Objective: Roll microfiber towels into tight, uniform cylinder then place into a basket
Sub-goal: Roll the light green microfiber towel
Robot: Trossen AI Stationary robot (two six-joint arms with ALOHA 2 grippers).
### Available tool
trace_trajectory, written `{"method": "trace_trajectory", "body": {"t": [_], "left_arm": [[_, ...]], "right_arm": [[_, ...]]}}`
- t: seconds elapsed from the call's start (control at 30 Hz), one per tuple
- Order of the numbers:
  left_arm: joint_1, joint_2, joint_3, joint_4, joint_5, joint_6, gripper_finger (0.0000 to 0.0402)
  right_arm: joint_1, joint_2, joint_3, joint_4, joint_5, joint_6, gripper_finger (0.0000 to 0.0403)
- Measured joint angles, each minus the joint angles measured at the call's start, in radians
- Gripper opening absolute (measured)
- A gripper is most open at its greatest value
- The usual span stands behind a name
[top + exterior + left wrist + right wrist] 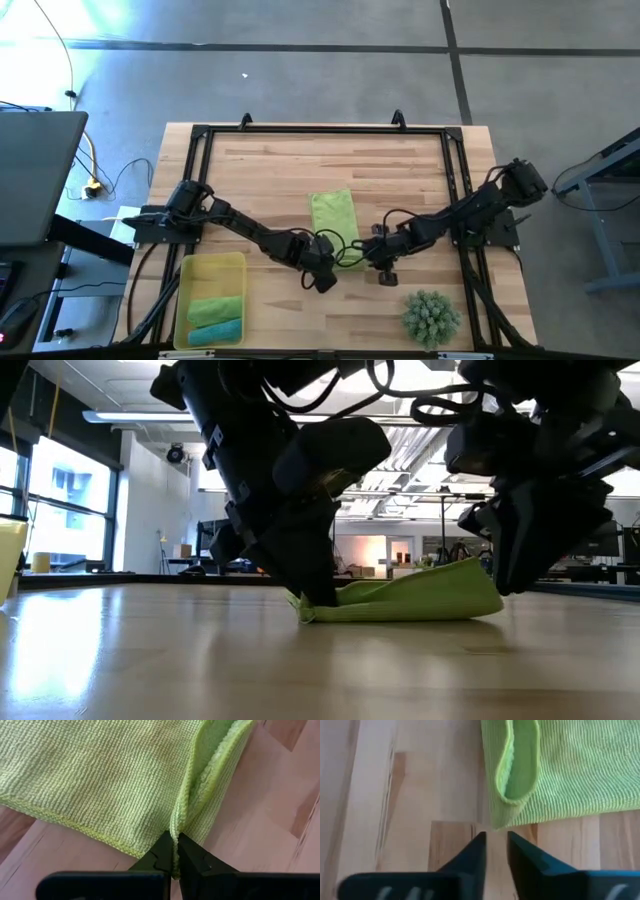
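1. The lime green towel [334, 215] lies flat on the counter [280, 165] near its middle, long axis running away from me toward the far edge, with its near end folded up into a small loop.
2. My left jaws [175, 854] are pinched shut on the near hem of that towel, right at its near-left corner where the fold begins.
3. My right jaws [495, 851] stand a little apart with bare wood between them, holding nothing; the towel's folded corner lies just ahead of their tips, not touching.
4. So the towel stretches forward from both sets of jaws. The left arm has the cloth, the right is just beside it, and I judge any rolling must go along that long axis, away from me.
5. Count: three towels, this green one plus a green one [214, 309] and a teal one [216, 332] already rolled in the yellow basket [190, 270] at the near-left corner.
6. One spiky green plant [431, 315] sits near-right, well apart.
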State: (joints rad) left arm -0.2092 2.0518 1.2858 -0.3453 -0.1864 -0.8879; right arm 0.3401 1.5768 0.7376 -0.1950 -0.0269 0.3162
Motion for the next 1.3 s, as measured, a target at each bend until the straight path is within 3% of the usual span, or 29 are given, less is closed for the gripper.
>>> {"method": "trace_trajectory", "body": {"t": [0.17,0.43,0.63,0.87,1.1,1.3], "left_arm": [[0.0,0.0,0.0,-0.006,-0.006,0.0,0.0003],[0.0,0.002,0.0,-0.005,-0.02,-0.001,0.0003],[0.0,0.002,0.0,0.001,-0.021,-0.012,0.0003],[0.0,0.002,0.0,0.001,-0.023,-0.018,0.0004],[0.0,0.003,-0.001,0.002,-0.023,-0.018,0.0007],[0.0,0.003,-0.001,0.004,-0.03,0.008,0.0007]], "right_arm": [[0.0,-0.026,0.0,-0.032,-0.042,-0.01,0.0121],[0.04,-0.09,0.0,0.052,-0.134,-0.08,0.0126],[0.071,-0.032,0.001,0.163,0.084,-0.133,0.0123],[0.066,0.014,0.001,0.169,0.08,-0.141,0.0123],[0.036,0.047,0.001,0.137,0.181,-0.141,0.0123],[0.024,0.085,0.001,0.134,0.167,-0.12,0.0123]]}}
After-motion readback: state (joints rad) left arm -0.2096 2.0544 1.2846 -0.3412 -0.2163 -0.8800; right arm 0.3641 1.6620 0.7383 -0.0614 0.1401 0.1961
